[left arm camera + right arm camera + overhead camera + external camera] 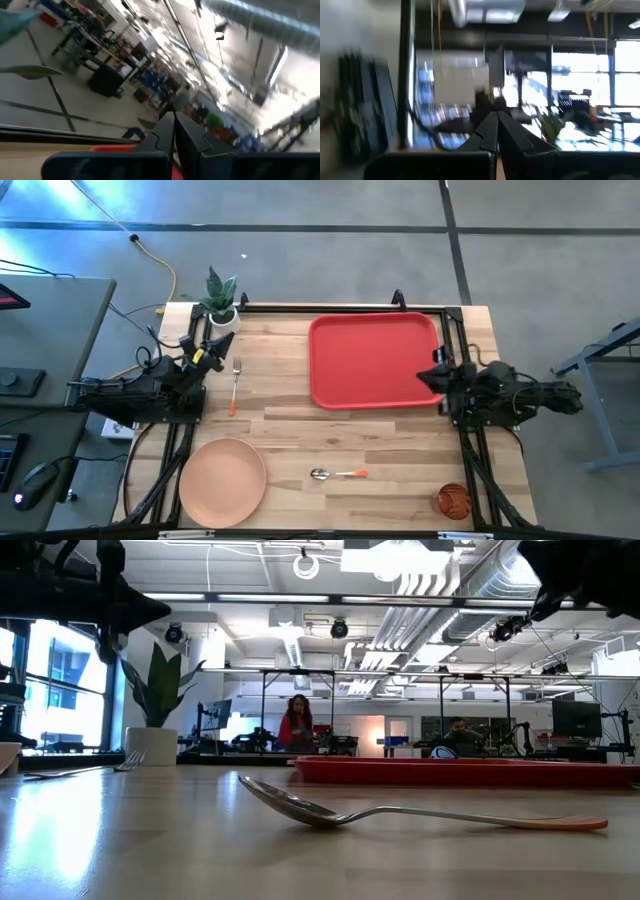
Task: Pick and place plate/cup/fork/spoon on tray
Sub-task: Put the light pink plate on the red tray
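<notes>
The red tray [375, 360] lies at the table's far middle-right. The peach plate [222, 481] lies flat near the front left. The spoon [337, 474] lies flat at the front middle, bowl toward the left; it also shows in the low view [400, 812]. The fork [235, 385] lies flat at the left, tines toward the far edge. The red-orange cup [453, 501] stands at the front right. My left gripper [222, 342] is shut and empty, raised above the table's left edge. My right gripper [428, 376] is shut and empty, by the tray's right rim.
A white pot with a green plant [221, 302] stands at the far left corner. The black frame rails [340, 308] run along the table's edges. People [298, 725] are in the room beyond the table.
</notes>
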